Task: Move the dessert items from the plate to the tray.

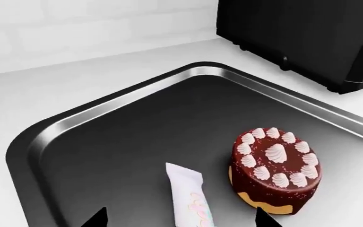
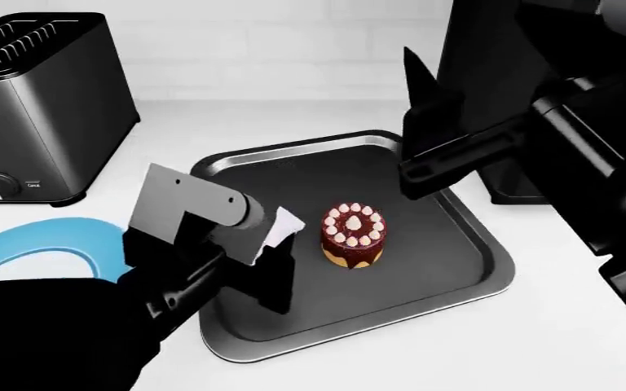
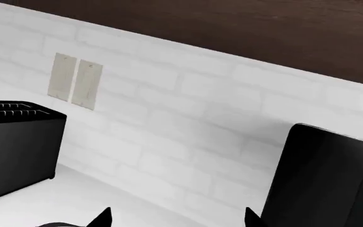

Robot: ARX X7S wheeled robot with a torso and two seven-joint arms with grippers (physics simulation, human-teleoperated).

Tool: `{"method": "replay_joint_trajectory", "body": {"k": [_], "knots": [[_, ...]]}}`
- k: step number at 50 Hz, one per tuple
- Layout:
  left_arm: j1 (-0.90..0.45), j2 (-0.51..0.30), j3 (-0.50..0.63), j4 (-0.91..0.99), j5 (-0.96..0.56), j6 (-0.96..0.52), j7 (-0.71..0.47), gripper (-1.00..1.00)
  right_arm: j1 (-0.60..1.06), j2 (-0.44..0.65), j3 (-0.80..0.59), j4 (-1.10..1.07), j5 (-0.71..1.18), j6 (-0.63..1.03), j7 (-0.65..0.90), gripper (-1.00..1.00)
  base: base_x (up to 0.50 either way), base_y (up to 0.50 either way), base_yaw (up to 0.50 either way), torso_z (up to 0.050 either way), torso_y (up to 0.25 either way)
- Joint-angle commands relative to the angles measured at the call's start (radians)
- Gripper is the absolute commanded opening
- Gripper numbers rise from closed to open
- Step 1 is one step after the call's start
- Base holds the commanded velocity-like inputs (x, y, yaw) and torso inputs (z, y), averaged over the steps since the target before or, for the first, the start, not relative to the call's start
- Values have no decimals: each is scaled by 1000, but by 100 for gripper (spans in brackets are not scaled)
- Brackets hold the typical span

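Observation:
The black tray with a silvery rim lies in the middle of the counter. The chocolate cake with pink-white dollops stands upright on it; it also shows in the left wrist view. The thin flat white piece lies flat on the tray beside the cake, and my left arm partly hides it in the head view. My left gripper is open just above the white piece, its tips wide on either side, as the head view also shows. My right gripper is raised over the tray's far right corner, open and empty, facing the wall.
A blue-rimmed round plate lies at the left, partly under my left arm. A black toaster stands at the back left. A tall black appliance stands right of the tray, near its far corner. A white brick wall is behind.

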Motion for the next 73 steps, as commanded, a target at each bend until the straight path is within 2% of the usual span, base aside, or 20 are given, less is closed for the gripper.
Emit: {"method": "replay_joint_trajectory", "body": {"k": [1,11,21,35,40,47,63,73], "knots": [[-121,-8,-44,34,-161,14,-95,100,24,3,4,1,-26,-10,-19,100,0,0,0,0,0],[-279,-31,-59,75,-359,57,-221,100,31,0,-4,6,-30,-13,-21,100,0,0,0,0,0],[-341,-55,-80,77,-408,81,-247,100,30,-6,-3,6,-31,-27,-19,100,0,0,0,0,0],[-337,-60,-85,80,-405,88,-238,100,40,-3,-9,6,-27,-34,-12,100,0,0,0,0,0],[-374,-74,-99,70,-417,92,-233,100,80,1,4,2,-24,-40,-9,100,0,0,0,0,0],[-541,-136,-146,15,-442,80,-229,100,199,42,52,-17,2,-48,-10,100,0,0,0,0,0],[-615,-250,-211,-10,-417,39,-183,100,280,163,88,-31,83,-37,30,100,0,0,0,0,0],[-618,-284,-230,-8,-427,42,-185,100,319,209,82,-35,132,-40,73,100,0,0,0,0,0]]}}
